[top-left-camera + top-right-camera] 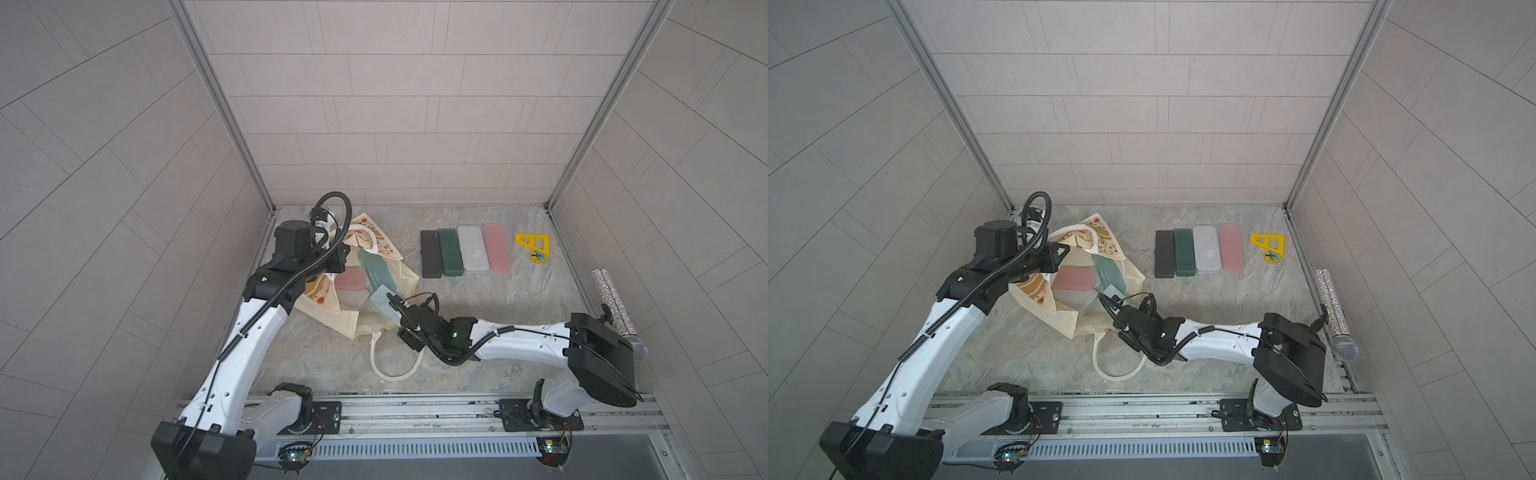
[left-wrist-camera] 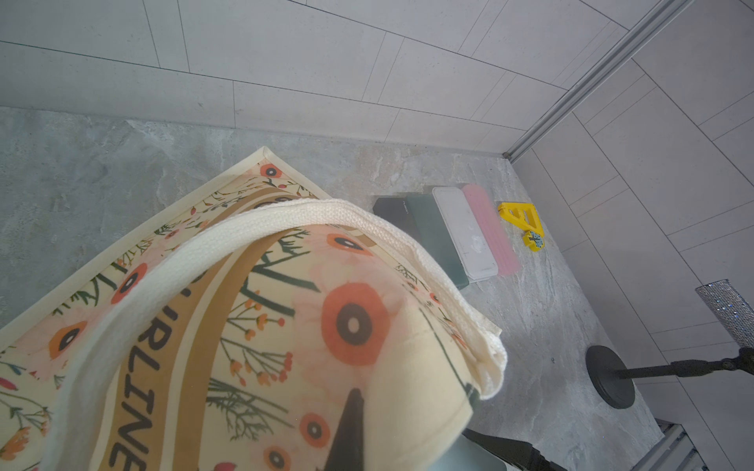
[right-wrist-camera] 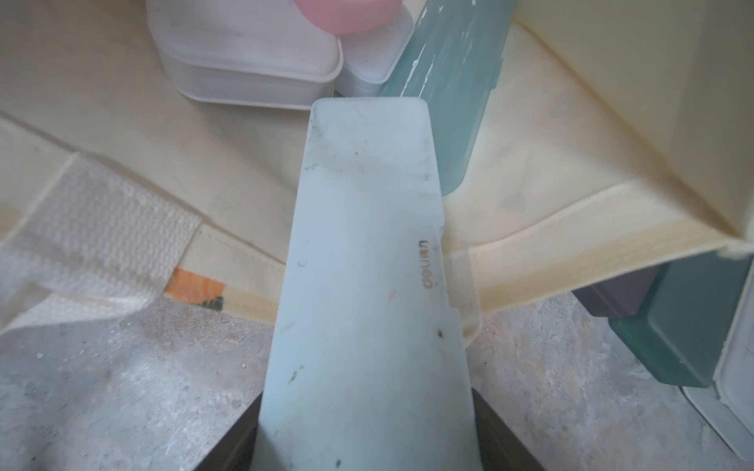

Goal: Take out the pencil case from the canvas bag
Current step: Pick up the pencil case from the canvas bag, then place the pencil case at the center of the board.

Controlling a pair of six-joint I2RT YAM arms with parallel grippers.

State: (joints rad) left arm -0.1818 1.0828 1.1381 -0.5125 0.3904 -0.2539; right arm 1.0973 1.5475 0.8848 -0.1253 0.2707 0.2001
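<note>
Cream floral canvas bag [image 1: 409, 278] lies open on the grey counter [image 1: 478, 316], towards its left. Closed left fingers [image 2: 349, 424] pinch the bag's rim. The right fingers [image 3: 240, 444] grip a pale blue pencil case [image 3: 367, 265], half inside the bag's mouth, half out.

A yellow plastic triangle [image 1: 532, 245] [image 1: 1268, 244] [image 2: 522, 218] lies flat near the far right corner of the grey marbled worktop [image 1: 478, 324], with 1 small blue-speckled yellow piece [image 1: 539, 256] [image 2: 534, 239] touching its near corner. A glittery silver microphone [image 1: 617, 305] [image 1: 1332, 307] sits along the right edge, mesh head toward the near side. A black round-based stand [image 2: 610, 377] shows in the left wrist view.
</note>
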